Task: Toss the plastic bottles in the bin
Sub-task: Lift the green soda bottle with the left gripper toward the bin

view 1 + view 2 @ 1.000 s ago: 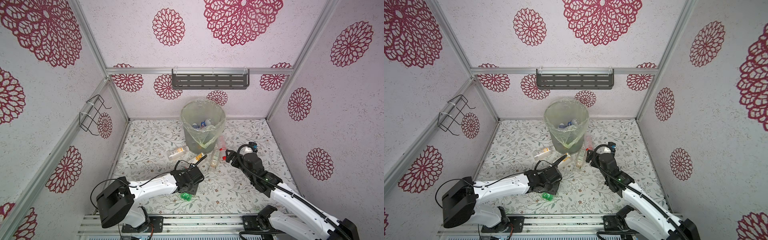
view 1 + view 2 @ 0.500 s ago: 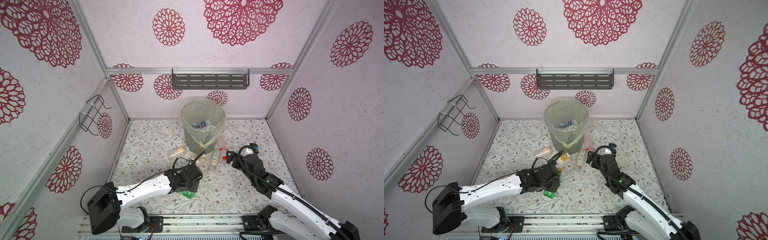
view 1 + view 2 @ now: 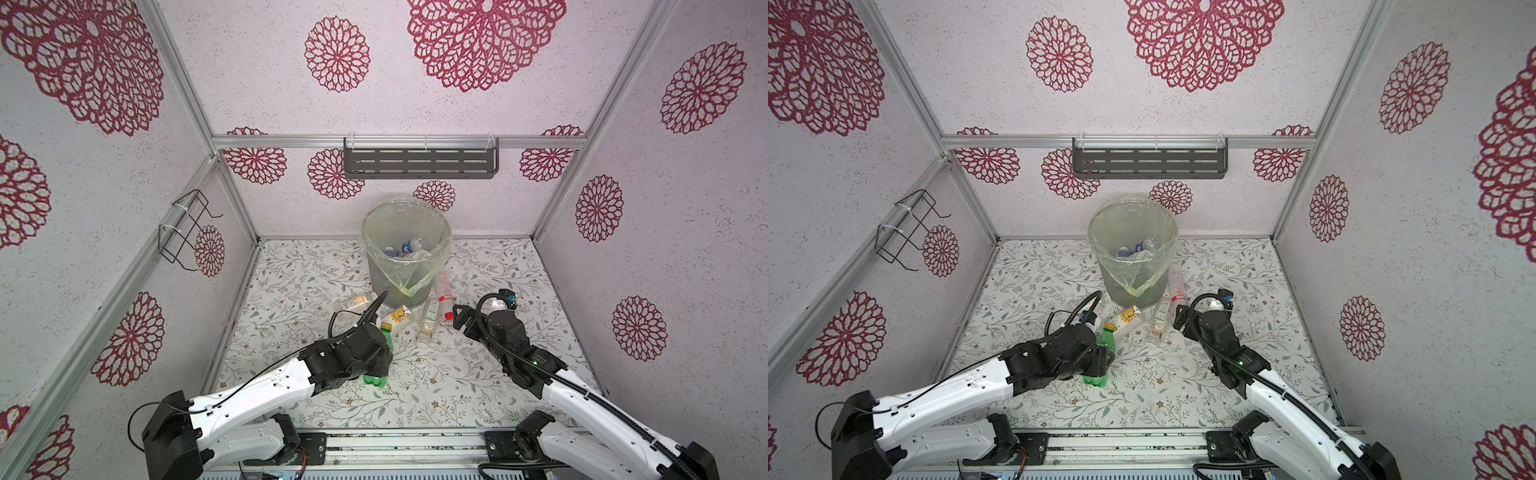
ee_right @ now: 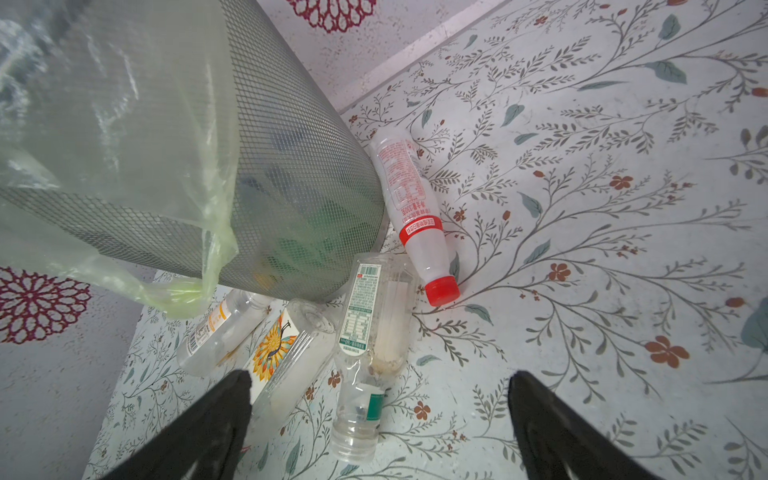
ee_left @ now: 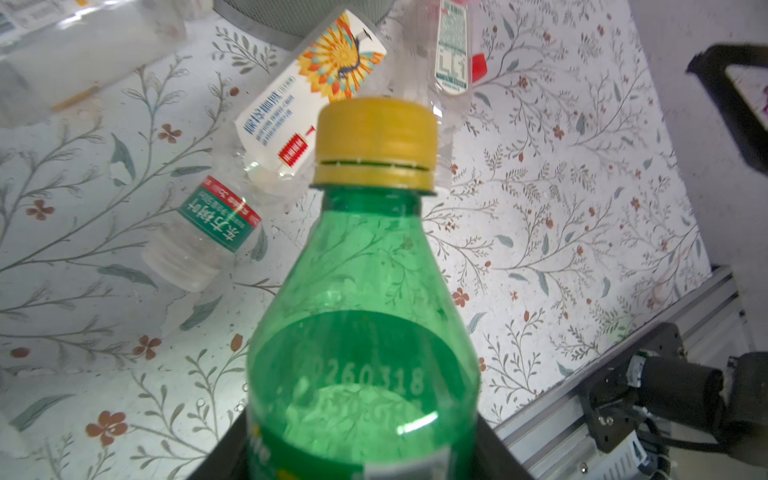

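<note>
I see white textured walls [image 3: 374, 83] stamped with crimson flower medallions, joined by aluminium rails [image 3: 291, 142]. A grey slotted shelf [image 3: 419, 164] hangs on the back wall, a black wire rack [image 3: 185, 228] on the left one. The floor [image 3: 449, 395] wears a leafy floral print, evenly lit.

1. Green bottle [image 5: 361, 332], well in front of the bin [image 4: 291, 166]: digits "0260318" across its shoulder.
2. Clear water bottle [image 5: 199, 241], nearer the bin: green-and-red label with white characters "东方树叶".
3. Red-capped bottle [image 4: 411, 208], just beside the bin: red Chinese print, apparently including "330"; the rest is too small to read.
</note>
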Robot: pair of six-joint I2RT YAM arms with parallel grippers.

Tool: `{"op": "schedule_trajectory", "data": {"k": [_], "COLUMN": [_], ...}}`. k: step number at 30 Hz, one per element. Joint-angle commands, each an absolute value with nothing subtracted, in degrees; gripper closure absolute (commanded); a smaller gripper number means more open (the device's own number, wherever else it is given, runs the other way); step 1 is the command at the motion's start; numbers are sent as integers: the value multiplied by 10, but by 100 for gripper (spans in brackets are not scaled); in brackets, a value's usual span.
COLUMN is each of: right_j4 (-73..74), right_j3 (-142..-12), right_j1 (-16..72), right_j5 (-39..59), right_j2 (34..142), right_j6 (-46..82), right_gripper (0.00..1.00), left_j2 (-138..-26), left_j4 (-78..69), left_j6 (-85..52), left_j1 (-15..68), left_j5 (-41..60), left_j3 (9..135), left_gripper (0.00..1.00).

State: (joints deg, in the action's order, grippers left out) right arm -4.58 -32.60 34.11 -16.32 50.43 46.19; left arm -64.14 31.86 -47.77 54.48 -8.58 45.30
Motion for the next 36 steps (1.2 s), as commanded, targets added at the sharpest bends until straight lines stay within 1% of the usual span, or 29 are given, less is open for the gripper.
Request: {"op": "schedule_trajectory", "data": {"k": [1,9,19,24,30,36], "right_j4": [-34,-18,-6,0,1,3], "right_j3": [-320,-311,-314,-317,-323,-323], "right_j1": [337,336,336,336,336,336], "right_j5": [-163,-157,-145,-138,-133,-131], "right_j2": [497,502,525,538,548,550], "right_j6": [466,471,476,476,476,479], "right_gripper": [1,1,1,1,1,1], "left_j2": [-605,-526,-451,-412,-400,-406], "left_j4": [291,272,253,210,144,105], "left_j6": [-497,-523,-536,-552,-573,-574], "left_j1": [516,454,405,373,324,294], "left_j5": [-84,-50,-12,21,91,131], "left_j3": [431,388,336,309,286,296], "left_gripper": [44,44,44,44,44,44]}}
